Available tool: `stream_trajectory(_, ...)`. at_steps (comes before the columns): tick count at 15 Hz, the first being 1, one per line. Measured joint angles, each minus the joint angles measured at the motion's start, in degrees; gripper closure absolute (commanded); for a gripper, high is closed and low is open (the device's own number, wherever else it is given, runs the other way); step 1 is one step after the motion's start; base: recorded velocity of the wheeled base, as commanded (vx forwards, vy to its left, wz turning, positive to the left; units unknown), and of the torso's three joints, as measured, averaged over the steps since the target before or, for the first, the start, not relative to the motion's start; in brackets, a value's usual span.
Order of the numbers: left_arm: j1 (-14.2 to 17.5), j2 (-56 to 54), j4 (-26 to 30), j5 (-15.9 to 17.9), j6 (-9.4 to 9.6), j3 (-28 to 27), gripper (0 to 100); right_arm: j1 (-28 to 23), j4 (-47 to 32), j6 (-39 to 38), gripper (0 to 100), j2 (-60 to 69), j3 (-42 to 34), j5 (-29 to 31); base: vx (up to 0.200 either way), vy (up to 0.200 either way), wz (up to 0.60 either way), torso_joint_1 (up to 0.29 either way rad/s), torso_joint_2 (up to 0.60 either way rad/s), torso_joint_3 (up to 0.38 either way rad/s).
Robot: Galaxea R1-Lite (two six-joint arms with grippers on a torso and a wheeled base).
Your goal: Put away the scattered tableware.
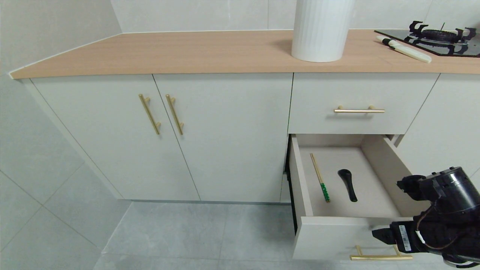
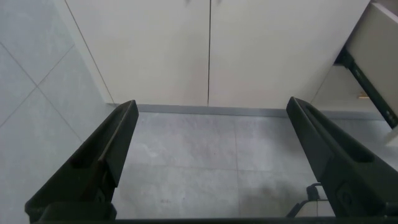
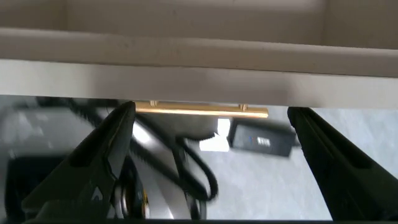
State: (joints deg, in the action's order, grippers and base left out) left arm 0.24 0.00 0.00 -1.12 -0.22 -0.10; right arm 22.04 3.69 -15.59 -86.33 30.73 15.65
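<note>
Kitchen, wood counter | chopsticks and spoon lie lengthwise in open drawer | right hand, the nearer, spread wide, empty, beside its crosswise handle | left hand open, empty, over floor

Right end effector fingers spread wide, just before drawer front; gold handle between fingertips.

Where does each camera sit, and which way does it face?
Head view: on the head, facing forward and down at the open drawer holding chopsticks and a black spoon; right arm shows.
Left wrist view: on the left wrist, facing floor tiles and cabinet doors; open left gripper shows.
Right wrist view: on the right wrist, facing the drawer front; open right gripper shows.
Shared: head and right wrist views show the drawer's gold handle.
</note>
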Motion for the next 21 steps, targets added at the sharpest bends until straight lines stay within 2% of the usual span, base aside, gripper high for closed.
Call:
stream_trajectory(3, 0.00, 0.00, 0.00, 0.00, -0.02, 0.00, 0, -0.46, 0.90, 0.21, 0, -2.76, 2.76, 0.63, 0.000, 0.000, 0.00, 0.000, 0.00, 0.000)
stream_trajectory(14, -0.02, 0.00, 0.00, 0.01, 0.00, 0.00, 0, -6.95, 2.55, 2.05, 0, -19.07, 24.04, 0.44, 0.000, 0.000, 0.00, 0.000, 0.00, 0.000)
stream_trajectory(16, 0.00, 0.00, 0.00, 0.01, -0.02, 0.00, 0, -7.68, 9.83, 1.80, 0, -21.75, 25.62, 0.52, 0.000, 0.000, 0.00, 0.000, 0.00, 0.000)
stream_trajectory(21, 0.00, 0.00, 0.00, 0.01, -0.02, 0.00, 0, -9.07, 27.64, 1.88, 0, -24.94, 21.11, 0.46, 0.000, 0.000, 0.00, 0.000, 0.00, 0.000)
